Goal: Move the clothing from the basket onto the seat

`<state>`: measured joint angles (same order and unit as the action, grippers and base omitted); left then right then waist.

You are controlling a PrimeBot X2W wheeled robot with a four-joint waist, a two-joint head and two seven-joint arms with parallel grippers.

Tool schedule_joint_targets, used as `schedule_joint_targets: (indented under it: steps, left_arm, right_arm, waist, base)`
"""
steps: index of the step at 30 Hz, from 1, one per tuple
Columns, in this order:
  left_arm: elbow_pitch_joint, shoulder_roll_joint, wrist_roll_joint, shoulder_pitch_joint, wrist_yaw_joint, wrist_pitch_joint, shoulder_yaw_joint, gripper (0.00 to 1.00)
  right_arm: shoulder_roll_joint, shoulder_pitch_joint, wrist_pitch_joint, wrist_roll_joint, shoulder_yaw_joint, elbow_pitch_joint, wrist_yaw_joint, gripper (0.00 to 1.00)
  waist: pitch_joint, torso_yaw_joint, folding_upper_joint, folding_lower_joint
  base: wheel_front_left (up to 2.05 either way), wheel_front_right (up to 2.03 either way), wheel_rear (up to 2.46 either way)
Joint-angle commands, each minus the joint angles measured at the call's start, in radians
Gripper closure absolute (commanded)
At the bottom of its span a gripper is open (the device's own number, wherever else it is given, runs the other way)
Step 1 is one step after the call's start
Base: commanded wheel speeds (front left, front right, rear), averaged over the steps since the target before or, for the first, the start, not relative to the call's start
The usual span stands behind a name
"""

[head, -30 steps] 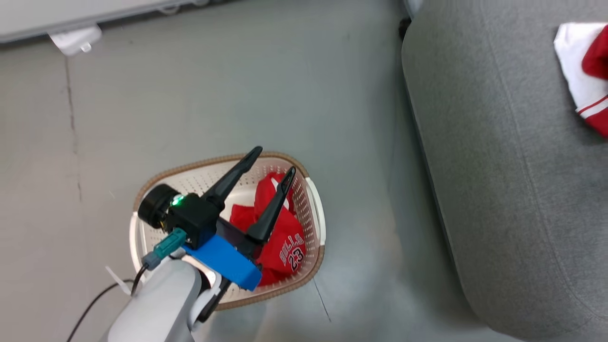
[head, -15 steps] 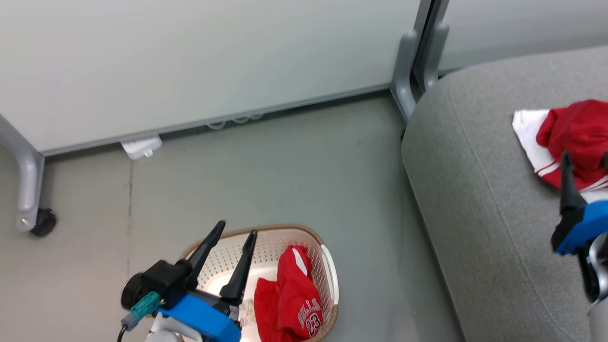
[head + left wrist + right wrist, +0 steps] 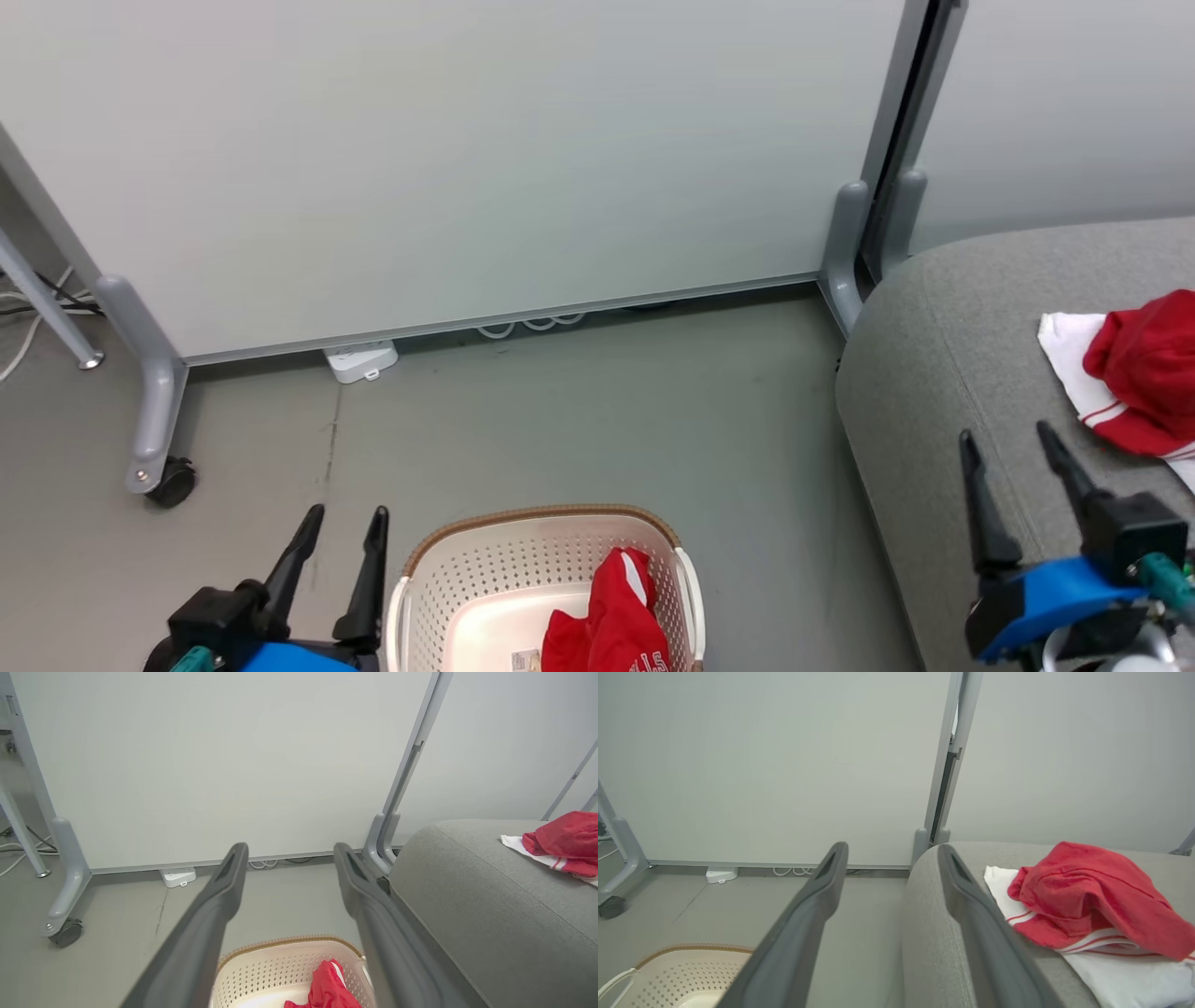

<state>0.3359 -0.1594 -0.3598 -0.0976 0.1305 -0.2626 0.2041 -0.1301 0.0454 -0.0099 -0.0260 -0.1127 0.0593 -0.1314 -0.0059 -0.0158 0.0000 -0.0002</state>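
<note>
We see one red garment (image 3: 611,621) bunched against the right-hand wall inside the basket (image 3: 546,512), a few white letters showing at its lower edge, with the basket's pale smooth bottom showing to its left. The second garment (image 3: 1134,383), red with white panels and striped trim, lies well to the right of the basket on the seat (image 3: 934,355), set back from the seat's rounded edge. The left gripper (image 3: 347,511) stands just beside the basket's left handle, over the floor (image 3: 597,411), its fingers parted and holding nothing. The right gripper (image 3: 1004,431) is well to the basket's right, over the seat near that rounded edge, its fingers likewise spread and empty, short of the second garment. A strip of floor runs between the basket's right handle and the seat. Beyond the basket's brown rim a broad stretch of floor reaches a pale partition panel (image 3: 467,159). At the panel's base, beyond and left of the basket, we see a small white box (image 3: 359,359), and farther left a grey foot with a caster (image 3: 173,481).
</note>
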Motion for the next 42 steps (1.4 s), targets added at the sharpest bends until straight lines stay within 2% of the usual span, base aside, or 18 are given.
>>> schedule_joint_targets:
  steps: [1, 6, 10, 23, 35, 42]
  left_arm:
    - [0.0, 0.001, 0.006, 0.017, 0.0, -0.003, -0.019, 0.0]
    - [0.002, 0.007, 0.013, 0.042, 0.0, -0.003, -0.082, 0.0]
    - [0.004, 0.008, 0.025, 0.053, 0.0, -0.003, -0.103, 0.0]
    - [0.002, 0.012, 0.033, 0.074, 0.0, -0.003, -0.126, 0.0]
    - [-0.001, 0.022, 0.037, 0.066, 0.0, -0.003, -0.112, 0.0]
    - [-0.018, 0.014, 0.043, 0.016, 0.0, -0.003, -0.099, 0.0]
  right_arm:
    - [0.01, -0.032, -0.01, -0.006, 0.011, -0.012, 0.001, 0.0]
    - [0.053, -0.083, -0.029, 0.002, 0.071, -0.021, 0.001, 0.0]
    - [0.071, -0.102, -0.032, -0.006, 0.08, -0.021, 0.001, 0.0]
    - [0.081, -0.09, -0.035, -0.025, 0.063, -0.015, 0.001, 0.0]
    - [0.081, -0.071, -0.027, -0.006, 0.085, -0.025, 0.001, 0.0]
    - [0.081, -0.023, -0.03, -0.009, 0.096, -0.051, 0.001, 0.0]
  waist:
    - [-0.009, 0.013, 0.0, 0.0002]
    - [-0.018, 0.033, 0.0, 0.0002]
    - [-0.022, 0.047, 0.0, 0.0002]
    - [-0.02, 0.058, 0.0, 0.0002]
    - [0.013, 0.038, 0.0, 0.0002]
    - [0.12, -0.015, 0.0, 0.0002]
  base:
    - [0.0, 0.0, 0.0]
    - [0.0, 0.0, 0.0]
    - [0.0, 0.0, 0.0]
    - [0.0, 0.0, 0.0]
    - [0.0, 0.0, 0.0]
    - [0.0, 0.0, 0.0]
